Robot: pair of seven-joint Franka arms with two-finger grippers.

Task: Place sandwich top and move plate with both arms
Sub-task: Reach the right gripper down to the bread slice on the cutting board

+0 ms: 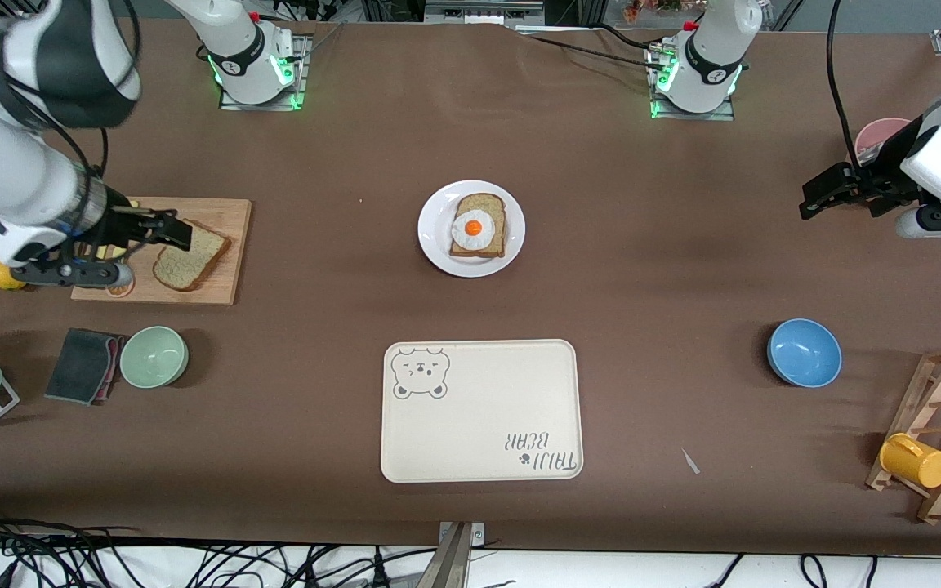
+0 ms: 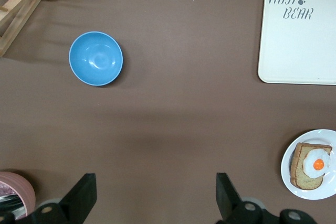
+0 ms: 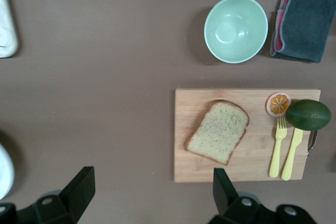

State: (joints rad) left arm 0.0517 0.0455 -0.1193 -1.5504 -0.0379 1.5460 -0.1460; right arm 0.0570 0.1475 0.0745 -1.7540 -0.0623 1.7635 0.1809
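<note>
The sandwich top [image 1: 190, 257] is a plain speckled slice lying flat on a wooden cutting board [image 1: 221, 287] toward the right arm's end; it also shows in the right wrist view [image 3: 218, 131]. The white plate [image 1: 434, 237] sits mid-table and bears a bread slice with a fried egg [image 1: 474, 228]; the plate also shows in the left wrist view [image 2: 287, 167]. My right gripper [image 1: 162, 229] is open and empty, up in the air by the board's edge [image 3: 152, 182]. My left gripper [image 1: 823, 193] is open and empty, over bare table at the left arm's end [image 2: 155, 187].
A cream bear-print tray [image 1: 479, 412] lies nearer the camera than the plate. A pale green bowl [image 1: 153, 356] and a dark cloth [image 1: 82, 365] lie near the board. A blue bowl [image 1: 804, 352], a wooden rack with a yellow mug [image 1: 916, 460] and a pink bowl [image 1: 879, 135] are at the left arm's end.
</note>
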